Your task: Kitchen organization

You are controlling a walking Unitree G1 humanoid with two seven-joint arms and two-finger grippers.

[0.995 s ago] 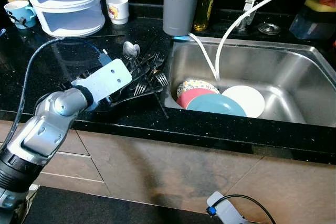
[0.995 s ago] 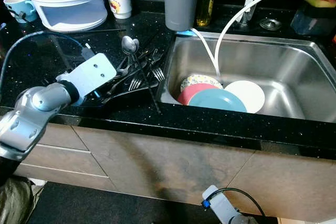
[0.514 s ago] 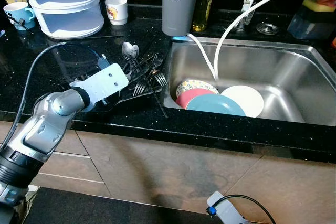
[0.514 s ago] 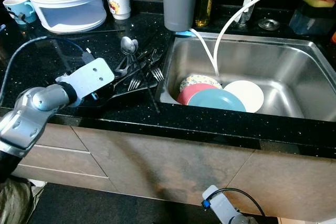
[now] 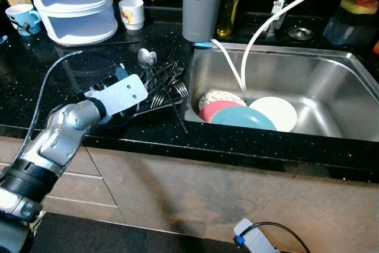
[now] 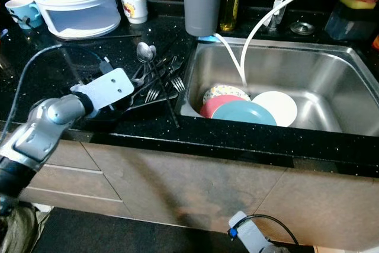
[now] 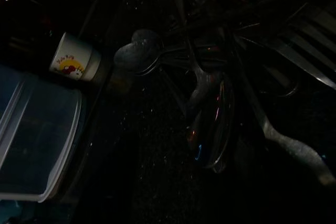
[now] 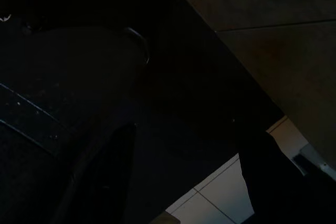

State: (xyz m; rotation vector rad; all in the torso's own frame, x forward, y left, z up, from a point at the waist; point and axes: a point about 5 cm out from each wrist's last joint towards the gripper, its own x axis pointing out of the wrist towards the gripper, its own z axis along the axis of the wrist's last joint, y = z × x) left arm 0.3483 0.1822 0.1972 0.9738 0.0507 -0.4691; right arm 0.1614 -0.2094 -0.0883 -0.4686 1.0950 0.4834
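While the left arm reaches over the front edge of the black counter [image 5: 71,39], its left gripper [image 5: 145,90] sits low over the pile of forks and spoons [image 5: 163,81] lying just beside the left rim of the sink [image 5: 331,63]; whether its fingers are spread or pressed together cannot be told. Four plates, patterned, pink [image 5: 214,108], blue [image 5: 243,118] and white [image 5: 275,111], lean together in the sink's left half. The right gripper [image 8: 184,171] hangs below the counter, fingers spread.
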